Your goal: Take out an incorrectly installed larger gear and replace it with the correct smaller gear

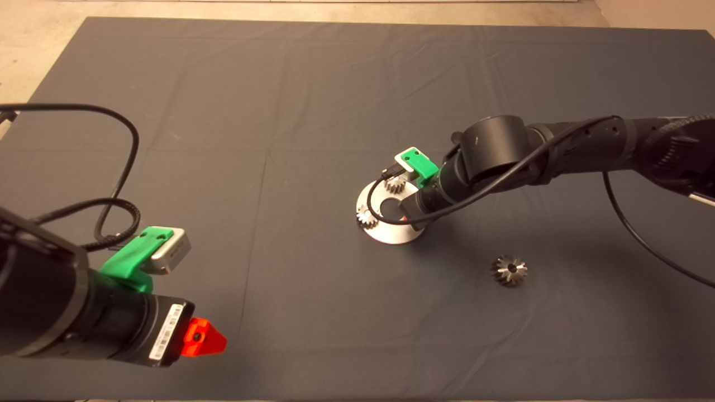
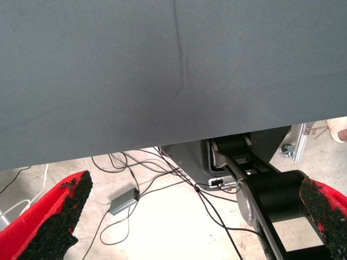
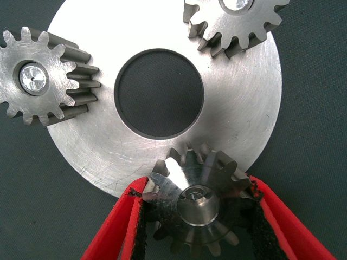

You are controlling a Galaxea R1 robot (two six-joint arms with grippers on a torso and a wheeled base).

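The larger gear, flared with shiny teeth, lies alone on the mat to the right of the round steel plate. My right gripper is over the plate's near right rim. In the right wrist view its gripper is shut on the smaller gear, red fingers pressing both sides. The gear sits at the rim of the plate, and a shiny pin end shows in its centre. My left gripper waits open and empty at the lower left.
Two brighter small gears stand on the plate's rim around its dark centre hole; they also show in the head view. The left wrist view shows the mat's edge, with cables on the floor.
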